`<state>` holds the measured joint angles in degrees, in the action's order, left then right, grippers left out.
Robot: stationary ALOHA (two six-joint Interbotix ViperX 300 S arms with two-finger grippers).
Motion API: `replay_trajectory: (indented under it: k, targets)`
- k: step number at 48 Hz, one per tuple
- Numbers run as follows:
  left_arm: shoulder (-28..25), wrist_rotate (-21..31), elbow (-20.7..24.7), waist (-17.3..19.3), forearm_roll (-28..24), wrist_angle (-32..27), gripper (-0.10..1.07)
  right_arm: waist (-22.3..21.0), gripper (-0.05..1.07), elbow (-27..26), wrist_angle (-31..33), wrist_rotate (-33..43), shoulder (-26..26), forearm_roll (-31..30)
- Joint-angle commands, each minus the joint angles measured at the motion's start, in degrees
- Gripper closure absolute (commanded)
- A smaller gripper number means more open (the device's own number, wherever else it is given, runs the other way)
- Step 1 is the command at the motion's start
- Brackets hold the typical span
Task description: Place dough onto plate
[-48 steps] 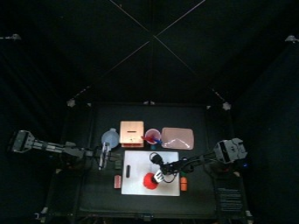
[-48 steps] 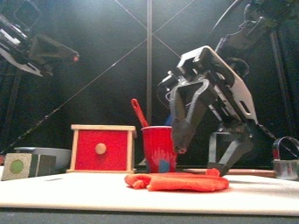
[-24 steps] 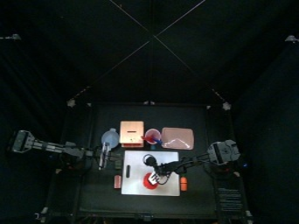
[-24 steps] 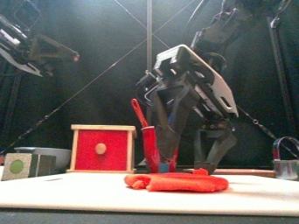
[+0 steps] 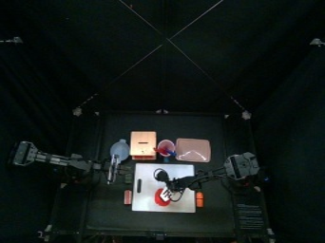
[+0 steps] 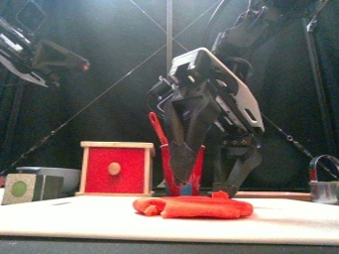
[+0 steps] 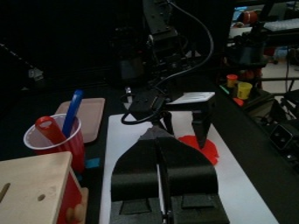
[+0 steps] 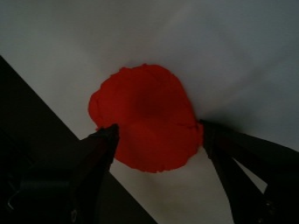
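Right pincer (image 8: 158, 144) spread wide, jaws straddling the flattish bright red dough lump (image 8: 145, 117) on the white flat board (image 8: 233, 52). Pale pink squarish plate (image 5: 193, 148) sits apart. Left pincer (image 7: 167, 144) pressed together, hovering nearby.

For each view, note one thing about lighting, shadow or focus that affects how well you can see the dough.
Top view: curtains swallow the light, dough only a speck on the bright white board. Front view: dough lit, right gripper a dark backlit mass. Right wrist view: dough sharp, jaws shadowed and blurred.
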<state>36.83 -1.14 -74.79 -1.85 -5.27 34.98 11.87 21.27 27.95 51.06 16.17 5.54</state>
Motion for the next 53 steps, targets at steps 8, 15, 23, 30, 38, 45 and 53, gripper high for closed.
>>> replay_trajectory:
  k: [8,15,23,30,38,45,53]
  targets:
    - [0.0,0.1,0.5,0.2,0.2,0.3,0.95,0.4,0.04,0.1,0.5,0.2,1.7,-0.3]
    - [0.0,0.1,0.6,0.3,0.2,0.2,0.95,0.5,0.17,0.3,0.6,0.3,2.4,-0.3]
    - [0.0,0.1,0.4,0.3,0.2,0.3,0.95,0.8,0.19,-0.3,1.8,0.4,4.5,-0.3]
    - [0.0,0.2,0.4,0.4,0.2,0.3,0.95,1.1,0.21,-1.4,4.1,0.4,5.5,-0.8]
    - [0.0,0.2,0.4,0.4,0.2,0.2,0.95,1.2,0.32,-2.5,6.6,0.4,5.6,-2.1]
    - [0.1,0.2,0.4,0.4,0.2,0.2,0.95,1.2,0.46,-2.7,7.7,0.4,5.6,-2.6]
    - [0.2,0.2,0.3,0.4,0.2,0.3,0.95,1.2,0.48,-3.5,7.8,0.3,4.6,-3.1]
